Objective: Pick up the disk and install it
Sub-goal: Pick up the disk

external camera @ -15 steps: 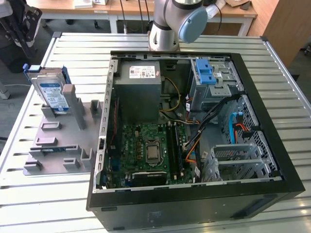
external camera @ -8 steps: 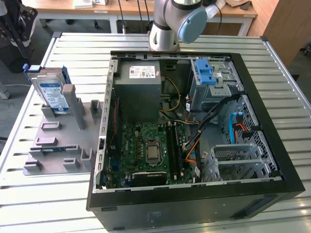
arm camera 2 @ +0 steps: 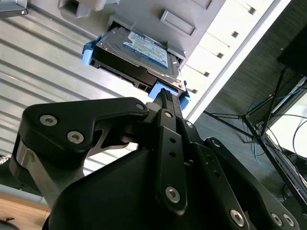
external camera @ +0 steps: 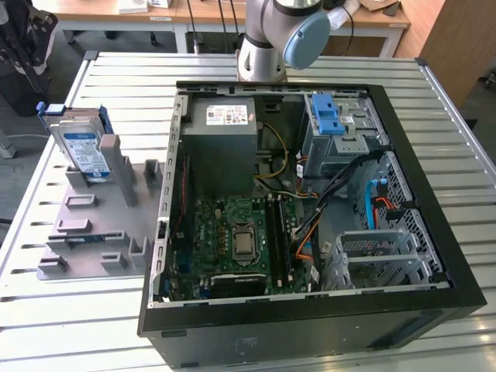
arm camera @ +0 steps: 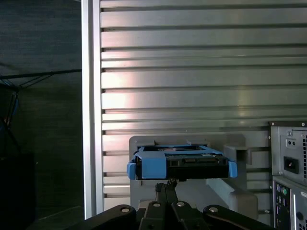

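Note:
The disk (external camera: 83,149) is a silver hard drive with a white-and-blue label and a blue carrier frame. It stands on edge in a slot at the far end of the grey holder (external camera: 93,232), at the exterior view's left. In both wrist views my gripper (arm camera 2: 164,94) (arm camera: 166,185) points at the disk (arm camera 2: 136,51) (arm camera: 178,162) with its black fingers closed together. The tips line up with the blue carrier's edge. Nothing is between them.
The open black computer case (external camera: 310,314) fills the middle and the exterior view's right, showing its motherboard, grey power supply (external camera: 226,136), blue latch piece (external camera: 327,116) and metal drive cage (external camera: 380,252). The ribbed metal table (external camera: 70,310) ends just beyond the holder.

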`<state>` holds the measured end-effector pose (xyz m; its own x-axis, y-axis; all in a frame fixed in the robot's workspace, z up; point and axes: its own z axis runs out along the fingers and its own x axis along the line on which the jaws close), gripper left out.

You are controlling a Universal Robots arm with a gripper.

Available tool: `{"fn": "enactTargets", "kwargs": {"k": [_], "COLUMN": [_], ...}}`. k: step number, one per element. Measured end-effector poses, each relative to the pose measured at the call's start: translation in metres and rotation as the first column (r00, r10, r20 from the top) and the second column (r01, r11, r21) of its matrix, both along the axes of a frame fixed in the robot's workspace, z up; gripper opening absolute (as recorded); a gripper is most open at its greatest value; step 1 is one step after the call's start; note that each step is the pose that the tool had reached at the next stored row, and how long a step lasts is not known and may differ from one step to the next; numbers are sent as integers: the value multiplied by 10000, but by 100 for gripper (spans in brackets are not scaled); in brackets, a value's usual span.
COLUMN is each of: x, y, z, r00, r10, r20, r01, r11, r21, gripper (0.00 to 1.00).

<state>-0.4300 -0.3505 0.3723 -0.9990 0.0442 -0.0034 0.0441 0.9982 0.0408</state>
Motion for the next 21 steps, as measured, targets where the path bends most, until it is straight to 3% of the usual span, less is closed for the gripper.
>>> {"fn": "enactTargets", "kwargs": {"k": [10, 15, 21], "x": [-4, -4, -4], "y": [0, 0, 0], "z": [0, 0, 0], "r00": [10000, 9983, 9924], "r10": [78, 579, 1230], "r20": [0, -1, 0], "r01": [-78, -579, -1230], "r11": [10000, 9983, 9924], "r21": [0, -1, -1], "gripper": [10, 10, 10]}}
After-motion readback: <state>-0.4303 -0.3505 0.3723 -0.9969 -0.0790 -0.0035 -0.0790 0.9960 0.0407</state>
